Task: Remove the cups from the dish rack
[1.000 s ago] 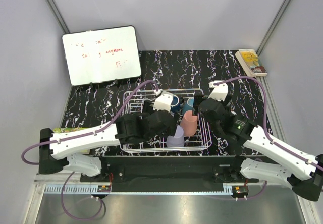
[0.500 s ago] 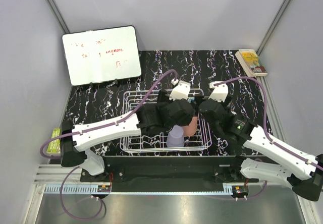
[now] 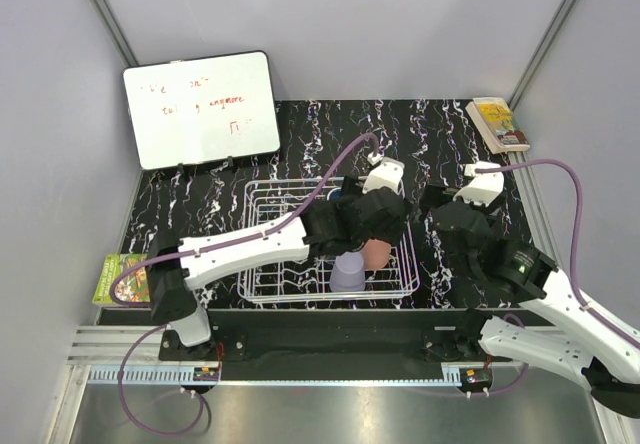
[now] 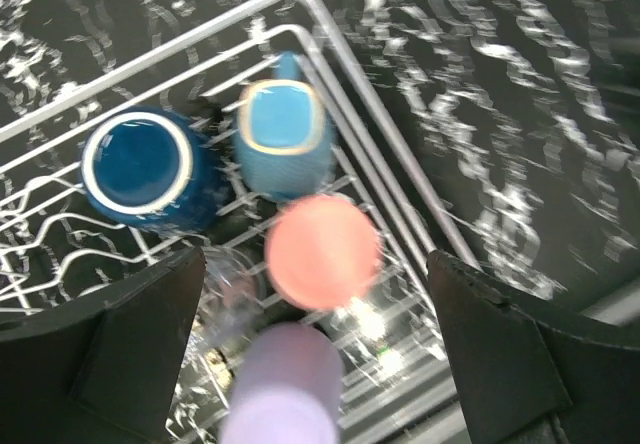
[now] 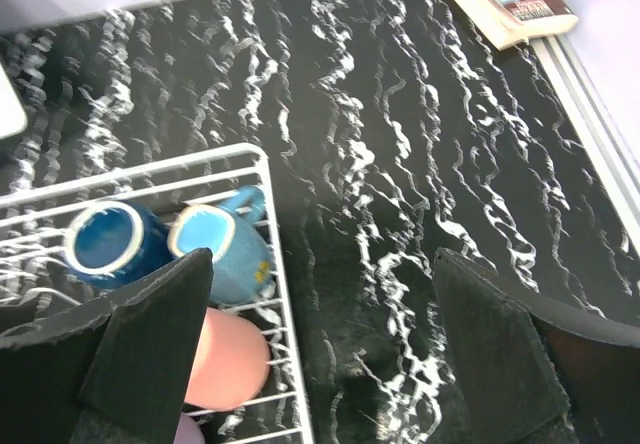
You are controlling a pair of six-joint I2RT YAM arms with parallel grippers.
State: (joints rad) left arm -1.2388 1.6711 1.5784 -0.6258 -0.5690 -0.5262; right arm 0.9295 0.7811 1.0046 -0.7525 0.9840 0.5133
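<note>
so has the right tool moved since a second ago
Yes. The right tool has swung to the right, away from the dish rack's right end, and is now over the table beside it.

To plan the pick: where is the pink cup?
Left wrist view: the pink cup sits in the dish rack, right end, between the teal cup and lavender cup.

Bright, even light — left-wrist blur

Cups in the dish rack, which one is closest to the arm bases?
The lavender purple cup, by the dish rack's near edge. The salmon pink cup stands behind it; the dark blue cup and the light teal cup sit farther back.
</note>
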